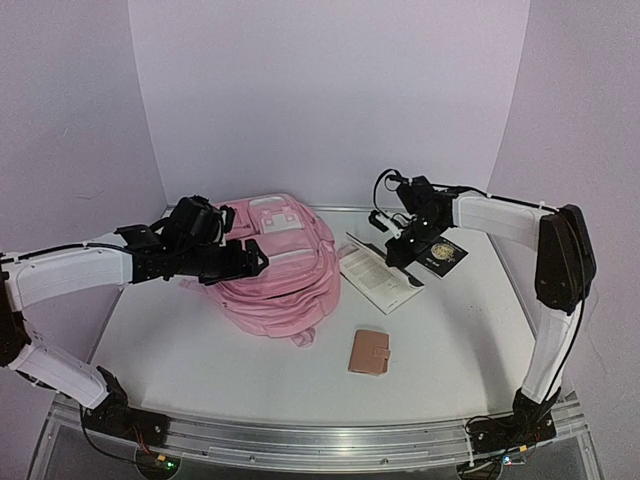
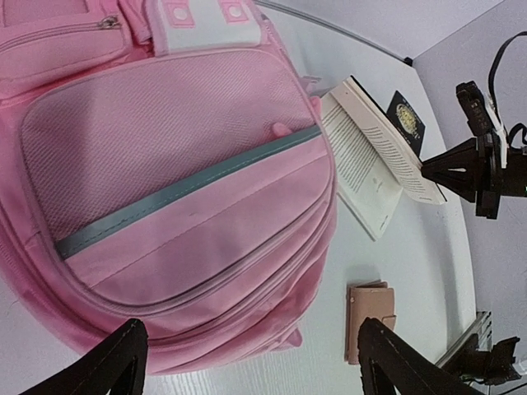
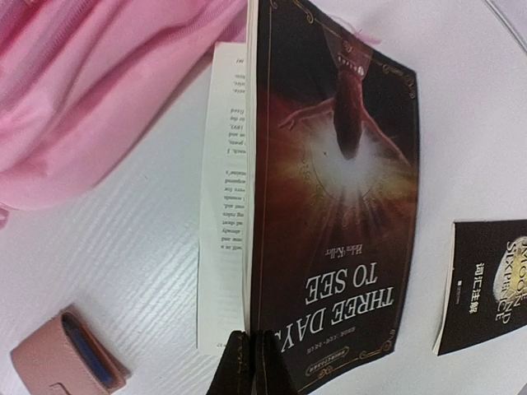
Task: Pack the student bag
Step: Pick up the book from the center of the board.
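Top view first: the student bag (image 1: 275, 265) lay flat on the desk (image 1: 200, 350), left of centre, with its front pockets facing up. The left gripper (image 1: 252, 262) hovered over the bag's near-left side. Just right of the bag, the right gripper (image 1: 396, 248) was down at an open book (image 1: 378, 275). A dark booklet (image 1: 441, 257) sat beside that book. A brown wallet (image 1: 369, 352) lay nearer the front edge, apart from everything. Nothing looked packed yet, and the bag's zips appeared closed from here.

Over to the left wrist camera: its two fingers (image 2: 123, 362) stood wide apart with nothing between them, and the bag's striped front pocket filled the view below. My read was that this arm was waiting over the bag so it could pin or open it once something came across. Past the bag's edge, the book's cover was tilted up off its pages, with the right arm's fingertip at its outer edge.

Now the right wrist camera, and here was the action: the jaws were pressed together on the edge of the book's dark cover, the title "THREE DAYS TO SEE" reading upside down. The cover stood lifted while the white pages stayed flat on the desk. Pinching only the cover made sense, since a flat book offers no other lip to grab. The risk was that the pages would hang open when the book was lifted. The bag showed pink in the upper left corner, close by.
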